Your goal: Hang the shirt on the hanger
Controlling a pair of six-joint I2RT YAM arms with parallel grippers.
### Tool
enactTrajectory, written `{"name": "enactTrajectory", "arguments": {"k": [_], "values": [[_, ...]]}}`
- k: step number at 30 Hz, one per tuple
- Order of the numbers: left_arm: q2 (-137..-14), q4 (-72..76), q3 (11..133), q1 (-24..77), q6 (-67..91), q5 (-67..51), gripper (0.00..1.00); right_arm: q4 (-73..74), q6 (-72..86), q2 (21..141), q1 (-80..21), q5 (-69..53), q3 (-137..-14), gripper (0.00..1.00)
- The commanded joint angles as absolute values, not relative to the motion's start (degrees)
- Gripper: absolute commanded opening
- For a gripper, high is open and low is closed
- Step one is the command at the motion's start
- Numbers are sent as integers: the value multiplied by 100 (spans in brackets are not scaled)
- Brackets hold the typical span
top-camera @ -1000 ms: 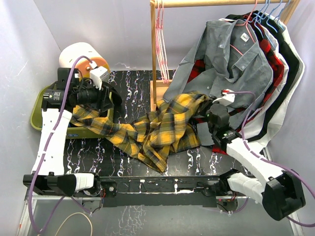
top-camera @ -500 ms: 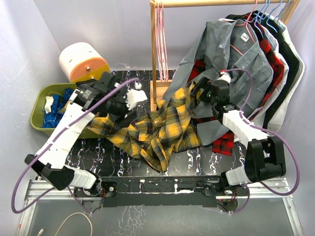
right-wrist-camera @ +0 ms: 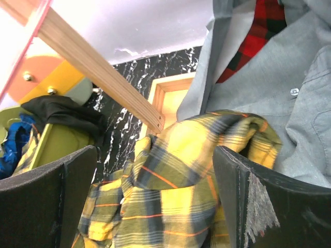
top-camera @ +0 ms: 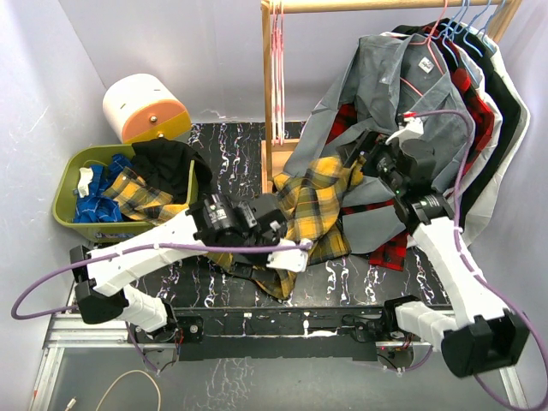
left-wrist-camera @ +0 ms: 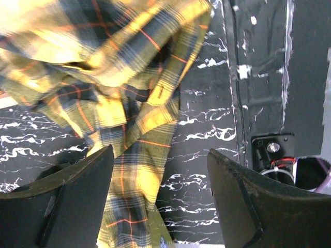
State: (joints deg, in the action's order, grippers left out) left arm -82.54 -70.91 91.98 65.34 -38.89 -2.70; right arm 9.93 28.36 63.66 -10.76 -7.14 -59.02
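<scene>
OK, I read both claws released: left claw (left-wrist-camera: 160, 155) over the yellow-black plaid flannel shirt (top-camera: 308, 210) heaped on the black marbled table (top-camera: 231, 145), right claw (right-wrist-camera: 155, 155) by its upper end, probably lining up a fresh grip. Thin pink hanger (top-camera: 277, 77) hangs on the wooden rail (top-camera: 377, 5).

Top view looks down over the whole table (top-camera: 223, 145); left wrist close, facing down, right wrist close, looking across; all share the shirt (top-camera: 317, 201).

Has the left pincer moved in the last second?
Yes. The left pincer has swung right, away from the green bin, and now hangs open over the shirt mid-table.
</scene>
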Motion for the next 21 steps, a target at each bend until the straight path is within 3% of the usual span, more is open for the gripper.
{"name": "enactTrajectory", "arguments": {"k": [1, 6, 9, 16, 21], "values": [[-7711, -6571, 8398, 6773, -4505, -51, 72, 1870, 2456, 5800, -1079, -809, -6085, 98], [-6741, -5213, 7262, 6771, -5984, -312, 75, 2352, 2613, 5338, -1076, -727, -6144, 98], [-6806, -5355, 7160, 6768, -6855, -660, 70, 2196, 2933, 4854, -1077, -738, -5798, 98], [-7751, -6769, 8343, 5971, -8752, -3164, 62, 2054, 3390, 4284, -1077, -729, -5428, 98], [-9023, -7734, 9552, 5217, -10443, -3479, 60, 1976, 3421, 3983, -1081, -734, -5208, 98]]}}
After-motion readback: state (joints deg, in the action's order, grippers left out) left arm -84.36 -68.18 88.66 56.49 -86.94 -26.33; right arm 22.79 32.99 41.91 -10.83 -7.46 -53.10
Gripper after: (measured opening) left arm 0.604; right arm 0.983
